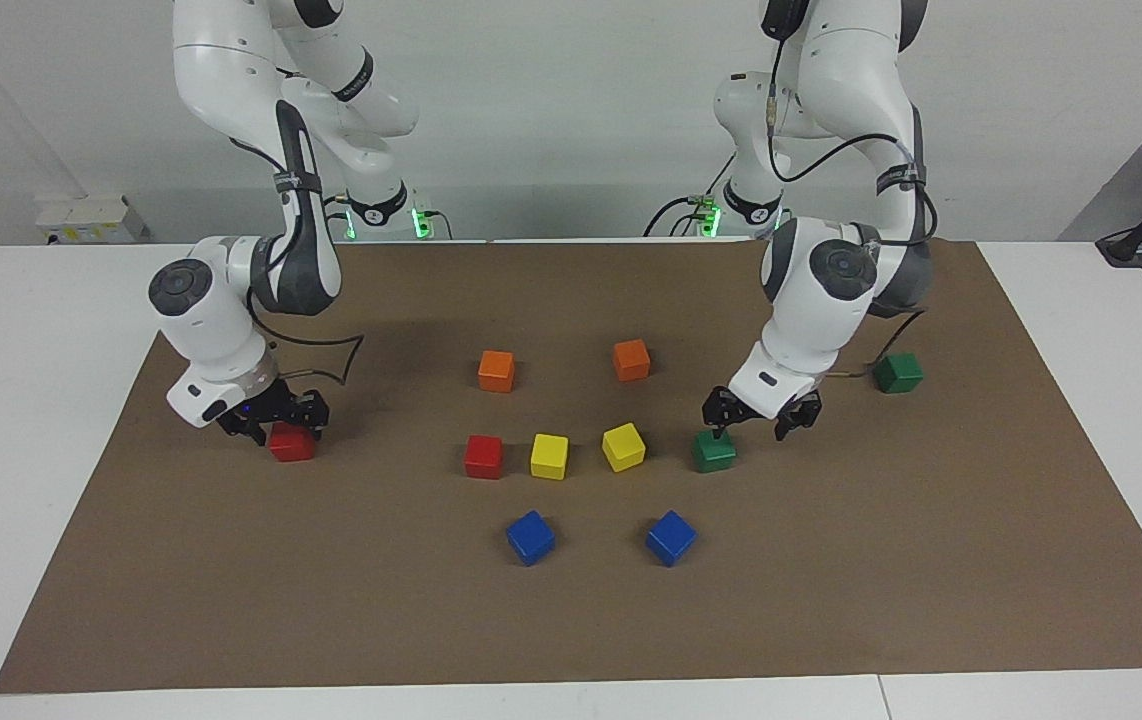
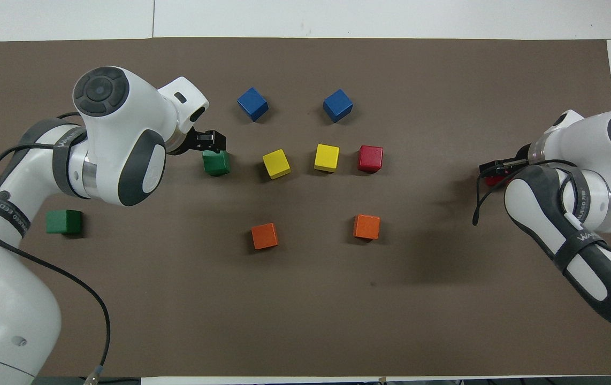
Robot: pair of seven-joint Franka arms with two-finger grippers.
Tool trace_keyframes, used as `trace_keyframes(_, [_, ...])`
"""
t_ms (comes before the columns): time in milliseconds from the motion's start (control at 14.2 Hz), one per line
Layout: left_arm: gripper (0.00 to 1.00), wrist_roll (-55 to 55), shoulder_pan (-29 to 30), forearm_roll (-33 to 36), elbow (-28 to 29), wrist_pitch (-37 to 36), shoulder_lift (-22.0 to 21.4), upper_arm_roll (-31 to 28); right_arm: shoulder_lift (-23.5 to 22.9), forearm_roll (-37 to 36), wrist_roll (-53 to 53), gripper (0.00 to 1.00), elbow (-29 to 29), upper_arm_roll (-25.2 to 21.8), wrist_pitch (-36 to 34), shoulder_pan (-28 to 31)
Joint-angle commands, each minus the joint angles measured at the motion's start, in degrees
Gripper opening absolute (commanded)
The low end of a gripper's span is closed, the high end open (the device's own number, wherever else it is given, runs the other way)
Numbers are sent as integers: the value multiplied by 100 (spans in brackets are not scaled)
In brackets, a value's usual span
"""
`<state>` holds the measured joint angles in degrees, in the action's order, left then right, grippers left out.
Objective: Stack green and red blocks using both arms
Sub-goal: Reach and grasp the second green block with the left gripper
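Two arms low over blocks on a brown mat (image 1: 831, 560) that covers the counter (image 1: 41, 330).

The left claw (image 1: 759, 416) hangs spread just above a green block (image 1: 713, 451); a second green block (image 1: 898, 372) sits nearer the robots, toward the left arm's end. The right claw (image 1: 276, 418) rests at a red block (image 1: 291, 443); another red block (image 1: 483, 456) lies beside two yellow blocks (image 1: 549, 456).
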<state>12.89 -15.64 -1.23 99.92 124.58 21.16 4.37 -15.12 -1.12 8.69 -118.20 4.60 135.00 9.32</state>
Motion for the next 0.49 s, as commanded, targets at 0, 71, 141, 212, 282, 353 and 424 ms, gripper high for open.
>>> trace_keyframes(0, [100, 117, -185, 18, -175, 180, 265, -112, -8, 50, 124, 100, -28, 76, 115, 113])
trace_keyframes(71, [100, 187, -229, 18, -166, 259, 344, -112, 9, 50, 124, 100, 24, 76, 36, 113])
trace_keyframes(141, [100, 196, -255, 27, -140, 330, 397, -112, 70, 50, 124, 100, 77, 76, -51, 105])
trace_keyframes(212, [100, 196, -256, 88, -122, 348, 432, -112, 149, 50, 124, 100, 234, 76, -366, 105])
trace_keyframes(282, [100, 196, -256, 114, -104, 357, 441, -112, 194, 50, 124, 100, 436, 76, -691, 105])
trace_keyframes(353, [100, 196, -264, 115, -43, 383, 441, -112, 255, 50, 107, 100, 647, 76, -1033, 105])
trace_keyframes(424, [100, 205, -290, 115, 18, 409, 441, -112, 299, 59, -33, 100, 867, 85, -1341, 70])
